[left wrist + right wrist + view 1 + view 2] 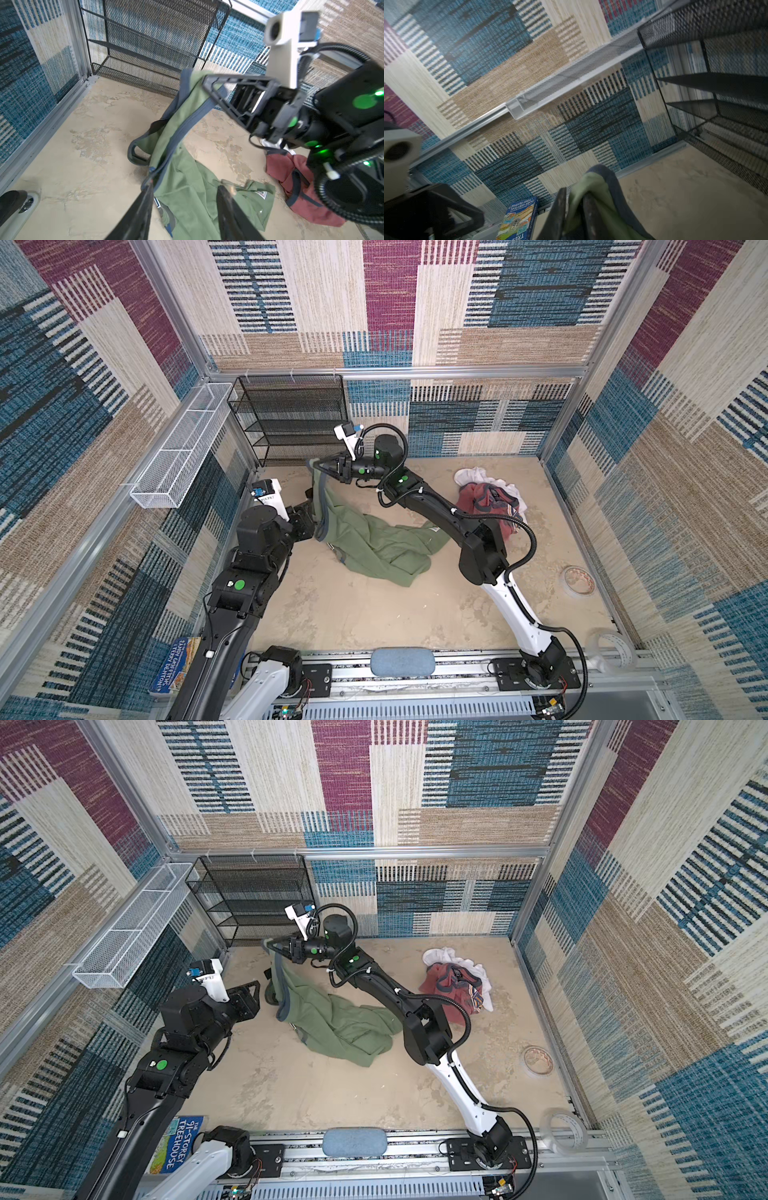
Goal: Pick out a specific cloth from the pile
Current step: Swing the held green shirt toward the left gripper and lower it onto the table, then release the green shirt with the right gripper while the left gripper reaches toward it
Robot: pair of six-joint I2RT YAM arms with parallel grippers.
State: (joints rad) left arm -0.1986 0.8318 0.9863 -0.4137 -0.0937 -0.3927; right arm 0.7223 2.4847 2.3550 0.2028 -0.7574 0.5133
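Observation:
The cloth (pixel 374 539) (pixel 332 1019) is olive-green with grey-blue trim and lies spread on the floor at centre-left. One trimmed corner is lifted up in front of the rack. My right gripper (pixel 318 466) (pixel 272 946) (pixel 574 192) is shut on that raised corner, and green fabric (pixel 591 187) shows pinched between its fingers. My left gripper (pixel 305 516) (pixel 253 992) (pixel 185 199) stands open at the cloth's left edge, raised above the floor, with the fabric (pixel 187 187) lying beyond its fingertips and nothing gripped. The pile (pixel 490 497) (pixel 453 982) (pixel 291 166) of white and rust-red clothes sits at the back right, apart from the cloth.
A black mesh rack (pixel 291 418) stands against the back wall, just behind the raised corner. A white wire basket (pixel 183 448) hangs on the left wall. Two tape rolls (pixel 577 580) (pixel 611 649) lie at the right. A book (pixel 178 664) and a blue-grey pad (pixel 402 662) are at the front.

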